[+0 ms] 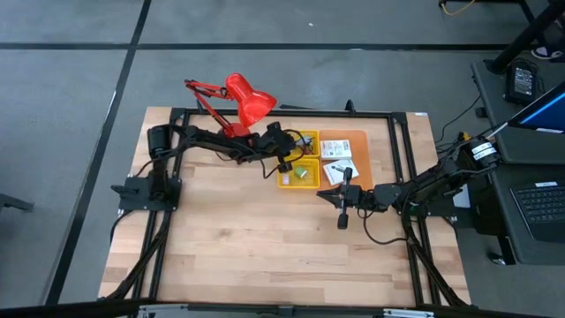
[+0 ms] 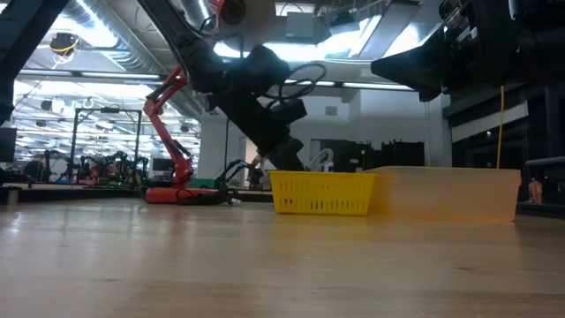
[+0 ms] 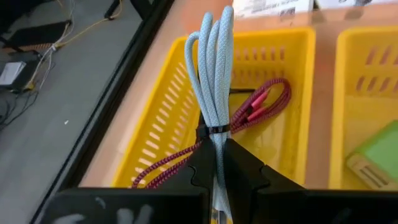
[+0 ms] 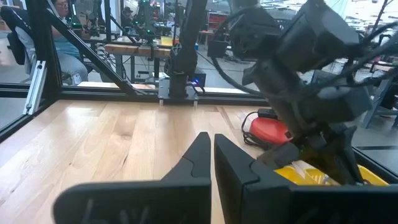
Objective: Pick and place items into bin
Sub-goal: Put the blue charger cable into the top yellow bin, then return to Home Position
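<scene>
My left gripper (image 3: 217, 152) is over the far yellow bin (image 3: 161, 118) and is shut on a pale blue cord bundle (image 3: 211, 68), several loops bound by a black tie. A maroon cord (image 3: 261, 102) lies on this bin's floor. A green piece (image 3: 376, 158) lies in the near yellow bin (image 3: 367, 74). In the high view my left gripper (image 1: 284, 163) is at the bins. My right gripper (image 1: 325, 193) hovers to their right, shut and holding nothing. White packets (image 1: 335, 148) lie on the orange tray (image 1: 353, 140). My left gripper pinches the pale blue cord bundle between its two fingers, just below the black tie (image 3: 214, 130). The bundle runs along the fingers, and its loops (image 3: 214, 37) stick out past the fingertips. The fingers slant down from the table's left. The bundle is lifted above the bin's floor.
A red desk lamp (image 1: 243, 97) stands at the table's far edge to the left of the bins. A black frame (image 1: 402, 159) runs round the work area. In the low view, the yellow bin (image 2: 322, 193) and orange tray (image 2: 450, 194) sit side by side. Bare wood (image 1: 265, 238) stretches toward the near edge.
</scene>
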Controlling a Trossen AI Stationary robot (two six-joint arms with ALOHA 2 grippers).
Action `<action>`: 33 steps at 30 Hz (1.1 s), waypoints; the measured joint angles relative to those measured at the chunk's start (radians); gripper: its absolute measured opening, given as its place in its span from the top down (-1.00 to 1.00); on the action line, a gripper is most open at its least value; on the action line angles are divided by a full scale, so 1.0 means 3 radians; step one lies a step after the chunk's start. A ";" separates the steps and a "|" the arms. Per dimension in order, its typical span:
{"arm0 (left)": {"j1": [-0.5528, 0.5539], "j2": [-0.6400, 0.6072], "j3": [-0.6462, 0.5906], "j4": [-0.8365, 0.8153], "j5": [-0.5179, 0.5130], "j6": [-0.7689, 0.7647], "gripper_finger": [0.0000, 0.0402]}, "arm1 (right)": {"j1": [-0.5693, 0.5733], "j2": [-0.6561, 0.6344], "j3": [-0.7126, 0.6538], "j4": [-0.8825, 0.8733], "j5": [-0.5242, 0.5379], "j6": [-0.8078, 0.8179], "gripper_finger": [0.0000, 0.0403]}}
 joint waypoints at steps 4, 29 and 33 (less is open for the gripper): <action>0.0001 0.0039 0.0000 0.0032 -0.0008 0.0001 0.89 | -0.0001 0.0000 0.0000 0.0000 0.0000 0.0006 0.97; -0.0381 -0.0763 -0.0001 -0.0427 0.0285 0.0042 0.65 | -0.0001 0.0000 0.0001 -0.0159 -0.0001 0.0071 0.98; -0.0536 -0.1155 -0.0129 -0.0659 0.0471 0.0051 0.83 | -0.0001 0.0000 0.0001 -0.0157 0.0000 0.0069 0.98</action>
